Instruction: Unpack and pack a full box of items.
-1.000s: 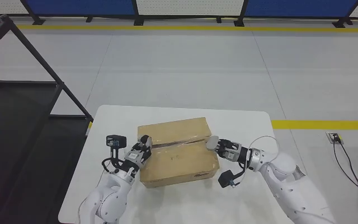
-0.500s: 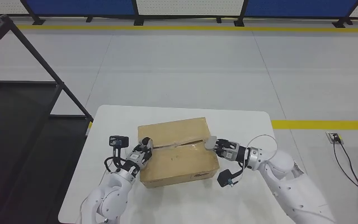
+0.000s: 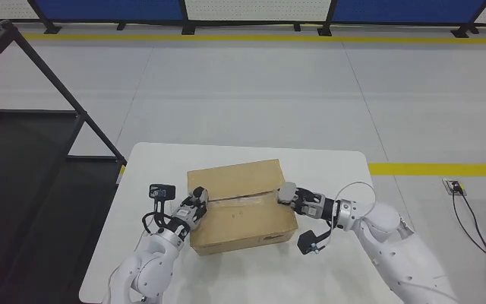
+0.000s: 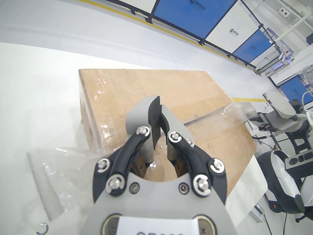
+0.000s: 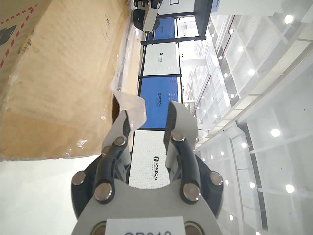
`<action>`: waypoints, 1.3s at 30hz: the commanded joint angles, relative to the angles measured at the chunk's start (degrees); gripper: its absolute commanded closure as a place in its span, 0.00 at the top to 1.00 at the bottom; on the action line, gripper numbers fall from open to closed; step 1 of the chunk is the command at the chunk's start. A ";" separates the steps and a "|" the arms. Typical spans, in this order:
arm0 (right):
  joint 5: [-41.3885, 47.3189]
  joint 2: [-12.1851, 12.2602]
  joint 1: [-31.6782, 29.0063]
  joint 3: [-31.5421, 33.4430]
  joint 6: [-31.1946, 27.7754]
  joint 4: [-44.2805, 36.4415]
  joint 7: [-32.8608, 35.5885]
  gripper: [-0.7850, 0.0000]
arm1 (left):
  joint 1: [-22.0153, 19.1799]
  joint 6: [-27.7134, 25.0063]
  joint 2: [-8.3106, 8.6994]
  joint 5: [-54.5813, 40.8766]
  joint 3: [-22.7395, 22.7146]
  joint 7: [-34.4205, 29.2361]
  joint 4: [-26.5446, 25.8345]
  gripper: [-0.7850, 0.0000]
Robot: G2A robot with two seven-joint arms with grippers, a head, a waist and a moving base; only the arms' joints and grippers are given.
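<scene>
A brown cardboard box (image 3: 239,216) lies in the middle of the white table (image 3: 152,163), sealed along its top seam with clear tape (image 3: 244,198). My left gripper (image 3: 197,200) rests over the box's left end; in the left wrist view this gripper (image 4: 157,107) is shut above the box (image 4: 117,86), and I cannot tell if tape is pinched. My right gripper (image 3: 286,193) is at the box's right end. The right wrist view shows that gripper (image 5: 149,114) open, with a peeled tape end (image 5: 132,106) lying against one finger beside the box (image 5: 61,62).
A crumpled strip of clear tape (image 4: 56,167) hangs off the box's left end onto the table. A dark metal frame (image 3: 45,121) stands left of the table. Bare tabletop (image 3: 334,171) surrounds the box on all sides.
My right gripper has edged slightly left toward the box's right end. The left gripper has shifted a little along the box's left end. The box has stayed put.
</scene>
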 commanded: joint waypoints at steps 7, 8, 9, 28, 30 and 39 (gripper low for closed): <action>-0.29 0.24 -0.24 0.70 1.49 -0.73 1.31 1.00 | 0.17 0.11 0.17 -0.18 0.24 0.28 -0.35 0.00; -0.19 0.28 -0.45 0.93 1.98 -0.95 1.62 1.00 | 0.20 0.13 0.19 -0.16 0.28 0.34 -0.42 0.00; -0.15 0.34 -0.66 1.13 2.24 -1.14 1.94 1.00 | 0.23 0.12 0.21 -0.24 0.31 0.35 -0.47 0.00; 11.46 1.68 -5.27 7.97 -5.27 -7.01 3.41 1.00 | 1.08 -0.10 0.60 -1.92 0.14 2.02 -1.26 0.00; 11.53 1.90 -5.50 8.82 -5.13 -7.26 3.22 1.00 | 1.14 -0.14 0.65 -1.96 0.11 2.05 -1.23 0.00; 6.19 2.02 -4.30 7.48 -6.23 -7.29 7.37 1.00 | 1.18 -0.38 0.83 -2.30 0.28 2.19 -0.97 0.00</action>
